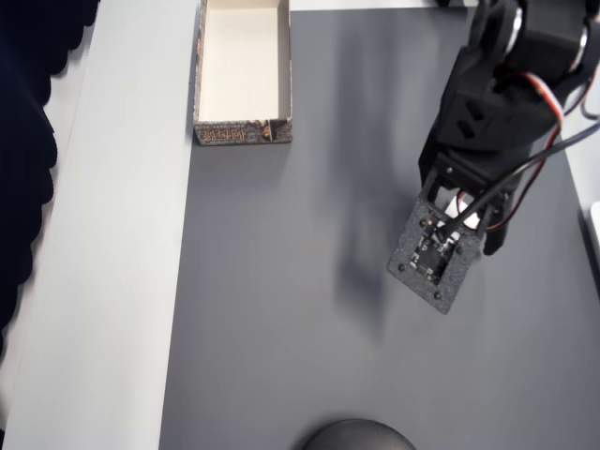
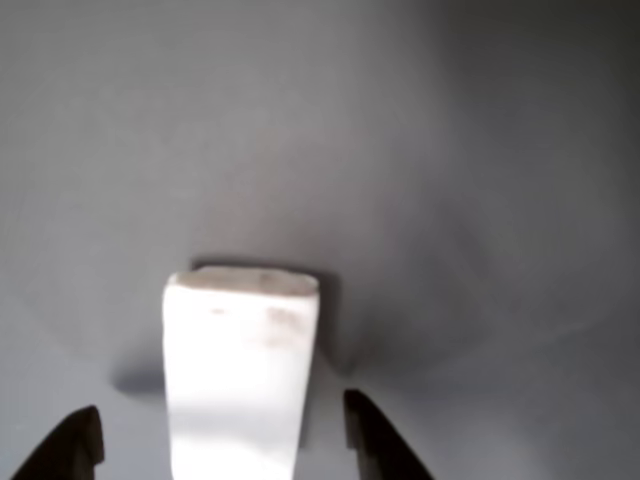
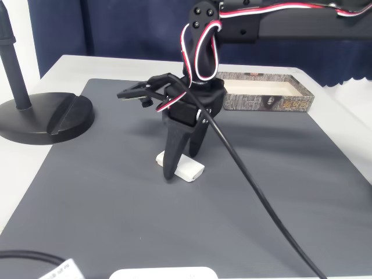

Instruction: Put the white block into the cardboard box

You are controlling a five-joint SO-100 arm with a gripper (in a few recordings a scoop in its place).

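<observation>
Overhead view: the box [image 1: 242, 73] sits at the mat's [image 1: 309, 309] top left corner, well apart from the arm [image 1: 497, 103] at right; wrist view: the block [image 2: 238, 375] lies flat between the parted fingertips [image 2: 370, 440], a gap on each side; fixed view: the gripper [image 3: 181, 163] straddles the block [image 3: 189, 168] on the mat, open, gripping nothing; box [image 3: 264, 96] behind.

White block [image 3: 181, 167] between pincer [image 3: 180, 164] fingers
</observation>
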